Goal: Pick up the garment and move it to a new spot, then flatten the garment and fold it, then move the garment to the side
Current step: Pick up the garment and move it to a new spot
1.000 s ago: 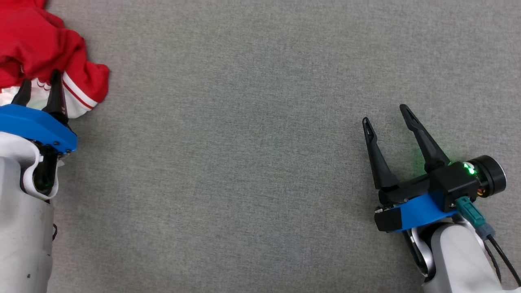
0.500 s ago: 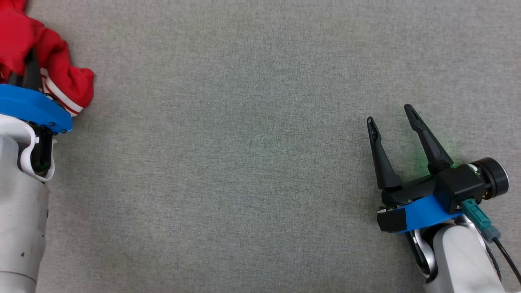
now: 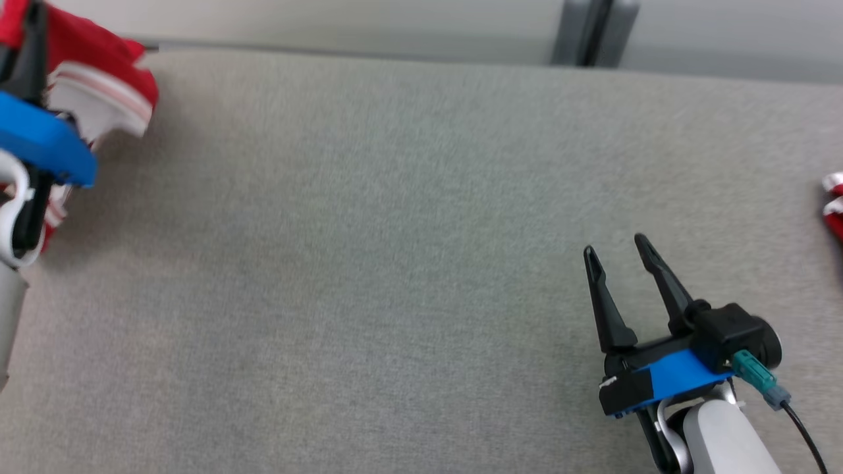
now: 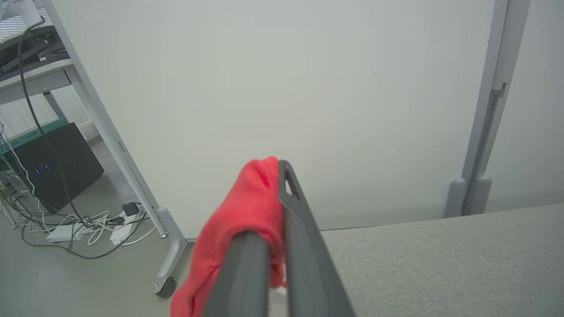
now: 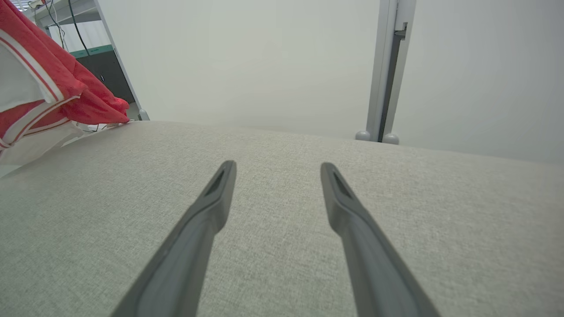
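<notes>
The garment (image 3: 99,59) is a red cloth with white parts and striped trim, bunched at the far left corner of the grey table (image 3: 395,230). My left gripper (image 3: 31,20) is shut on a red fold of it and holds it raised above the table. In the left wrist view the red garment (image 4: 246,211) drapes over the left finger of the left gripper (image 4: 275,185). My right gripper (image 3: 614,245) stands open low over the table at the near right, with nothing between its fingers. The right wrist view shows the right gripper (image 5: 275,169) and the garment (image 5: 66,97) hanging at the far left.
A bit of red and white cloth (image 3: 833,204) lies at the table's right edge. Beyond the far edge stand a pale wall and a grey post (image 3: 593,33). Left of the table, a black box (image 4: 53,167) and cables (image 4: 88,224) sit on the floor.
My left gripper has shut on the garment and lifted it off the table. The head camera has tilted up, bringing the far edge and wall into view. The right gripper stays open.
</notes>
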Controlling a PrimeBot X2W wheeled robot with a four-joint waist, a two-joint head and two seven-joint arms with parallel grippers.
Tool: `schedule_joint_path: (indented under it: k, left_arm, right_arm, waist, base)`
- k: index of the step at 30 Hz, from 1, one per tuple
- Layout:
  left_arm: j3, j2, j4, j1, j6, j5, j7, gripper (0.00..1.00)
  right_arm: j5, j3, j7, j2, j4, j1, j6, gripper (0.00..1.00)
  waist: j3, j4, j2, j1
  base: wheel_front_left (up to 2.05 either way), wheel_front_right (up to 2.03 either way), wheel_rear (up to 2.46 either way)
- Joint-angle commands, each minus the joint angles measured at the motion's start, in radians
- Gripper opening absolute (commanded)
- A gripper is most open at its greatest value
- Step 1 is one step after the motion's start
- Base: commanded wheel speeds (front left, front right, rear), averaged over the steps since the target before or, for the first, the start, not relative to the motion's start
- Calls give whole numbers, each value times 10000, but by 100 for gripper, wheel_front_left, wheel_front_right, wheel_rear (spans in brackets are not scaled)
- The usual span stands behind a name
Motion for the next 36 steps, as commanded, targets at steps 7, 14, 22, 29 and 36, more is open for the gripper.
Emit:
schedule_joint_path:
  k: [7, 14, 22, 29, 36]
  left_arm:
    - [-1031, -41, -2688, -564, -13, -361, 1192, 0]
    - [-773, -856, -4427, -1010, 234, -1301, 1722, 0]
    - [-757, -1034, -4254, 1077, 681, -2523, 2213, 0]
    - [-473, -910, -1423, 2297, 636, -2865, 1405, 0]
    - [-616, -1168, 140, 1838, 299, -2717, 650, 100]
  right_arm:
    - [763, 74, -99, -23, 527, 594, 1, 100]
    - [942, -168, -102, -20, 403, 947, 1, 100]
    - [798, -486, -103, -22, 197, 622, 1, 100]
    - [801, -224, -102, -20, 147, 63, 1, 100]
    - [629, -355, -103, -20, 193, -124, 1, 100]
  waist:
    - [-2081, -1396, 0, 3]
    - [-2306, -2045, 0, 3]
    - [-1428, -2478, 0, 3]
    - [-316, -2935, 0, 3]
    - [86, -2847, 0, 3]
  base:
    - [0, 0, 0]
    - [0, 0, 0]
    - [0, 0, 0]
    - [0, 0, 0]
    - [0, 0, 0]
